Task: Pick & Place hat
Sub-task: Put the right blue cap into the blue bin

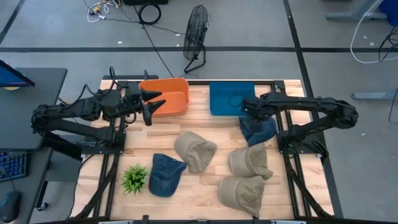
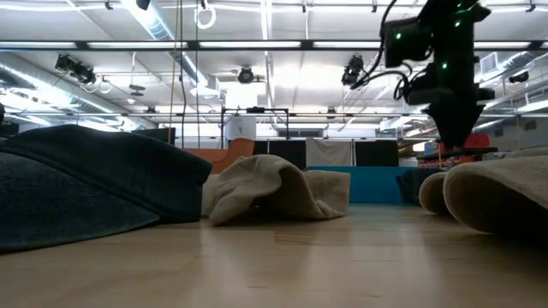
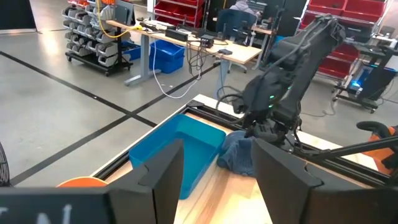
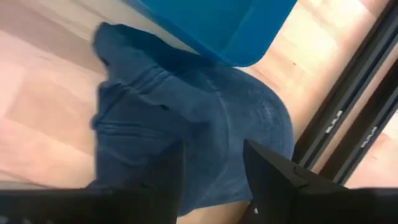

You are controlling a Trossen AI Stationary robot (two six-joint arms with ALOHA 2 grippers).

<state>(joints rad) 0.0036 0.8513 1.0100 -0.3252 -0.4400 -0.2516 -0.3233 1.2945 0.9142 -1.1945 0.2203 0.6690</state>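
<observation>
Hat (image 4: 186,124), soft crumpled blue denim, beside blue bin (image 1: 227,98); right hand (image 4: 214,168) spread above it.

A grey concrete floor (image 1: 261,25) crossed by dark tape lines carries a black floor fan (image 1: 196,31) and loose cables (image 1: 149,12), with red shelving (image 3: 186,12) beyond under ceiling strip lights (image 2: 274,44).

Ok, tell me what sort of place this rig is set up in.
Most likely an industrial lab or workshop. The left wrist view shows red shelving, a workbench strewn with cables and parts racks; the low view shows an open ceiling with strip lights.
</observation>
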